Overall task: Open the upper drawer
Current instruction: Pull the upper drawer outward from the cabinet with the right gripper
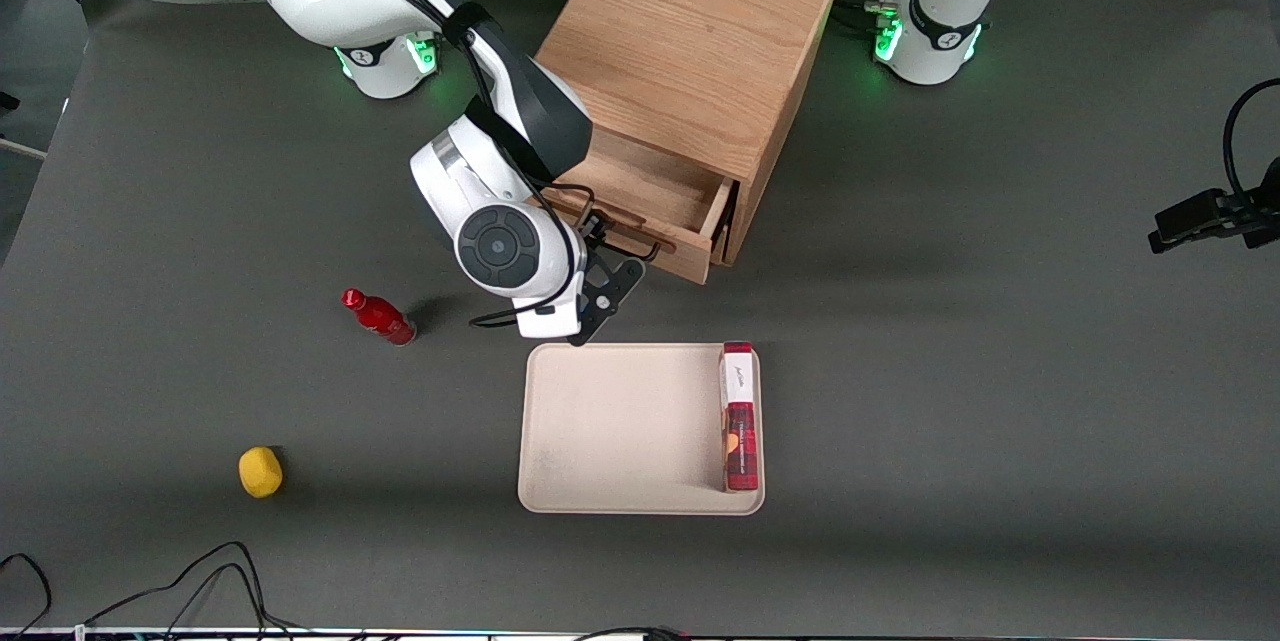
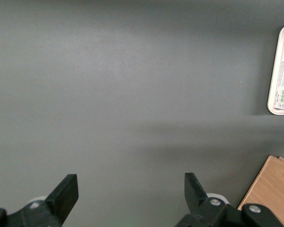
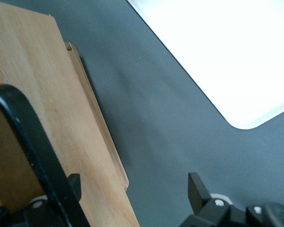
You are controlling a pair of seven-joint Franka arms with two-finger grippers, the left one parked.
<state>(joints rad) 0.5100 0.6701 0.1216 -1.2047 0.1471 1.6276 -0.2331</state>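
Note:
The light oak cabinet (image 1: 690, 41) stands near the middle of the table. Its upper drawer (image 1: 655, 186) is pulled partly out toward the front camera, and its inside looks empty. Its black wire handle (image 1: 628, 246) runs along the drawer front. My right gripper (image 1: 612, 291) is open, just in front of the drawer front, with one finger hooked behind the handle. In the right wrist view the fingers (image 3: 196, 187) stand wide apart. The handle (image 3: 28, 137) passes beside one finger. The lower drawer is hidden.
A beige tray (image 1: 620, 421) lies nearer the front camera than the cabinet, with a red box (image 1: 740, 421) along one edge. A red bottle (image 1: 380, 317) and a yellow object (image 1: 260, 471) lie toward the working arm's end. The tray also shows in the right wrist view (image 3: 227, 47).

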